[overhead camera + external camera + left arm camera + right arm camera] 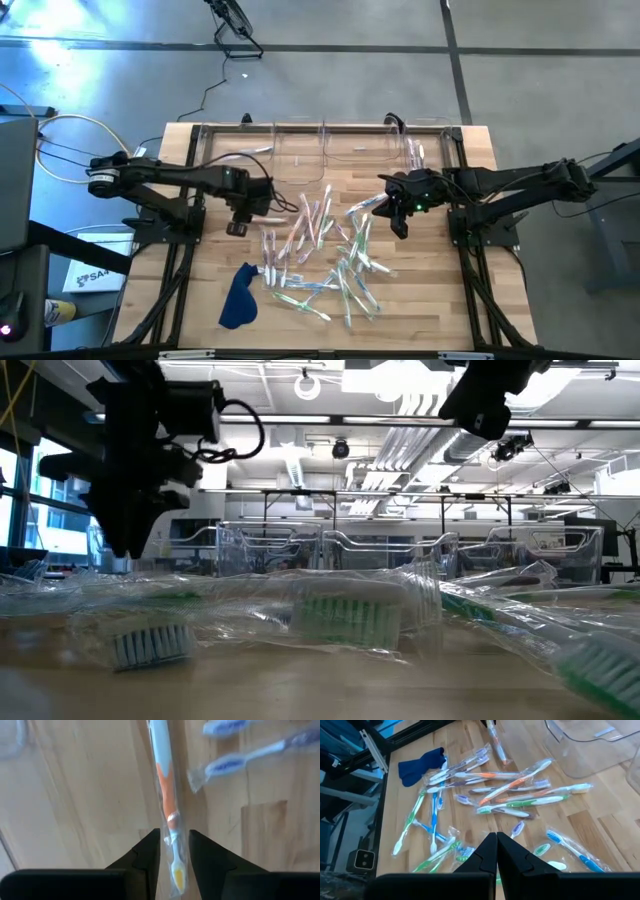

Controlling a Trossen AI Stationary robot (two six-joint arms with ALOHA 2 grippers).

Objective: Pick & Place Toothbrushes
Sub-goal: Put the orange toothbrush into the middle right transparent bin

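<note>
Several wrapped toothbrushes [325,255] with pink, green, blue and orange handles lie scattered in the middle of the table; the right wrist view shows the pile too [505,795]. My left gripper [173,852] hangs above the table left of the pile [238,222] and is partly open over one wrapped toothbrush [165,785] with a whitish and orange handle. My right gripper [496,847] hovers over the pile's right side [401,226], shut and holding nothing. My left gripper has its two fingers above the wrapped toothbrush, close to one end [172,837]. The fingers point down at the brush, and the whole of it lies below the tips. It lies on the wood below.
Clear plastic bins [330,150] stand in a row along the far edge, one with a few toothbrushes in it [415,152]. A dark blue cloth [238,295] lies near the front left. Bare wood shows to the left and right of the pile.
</note>
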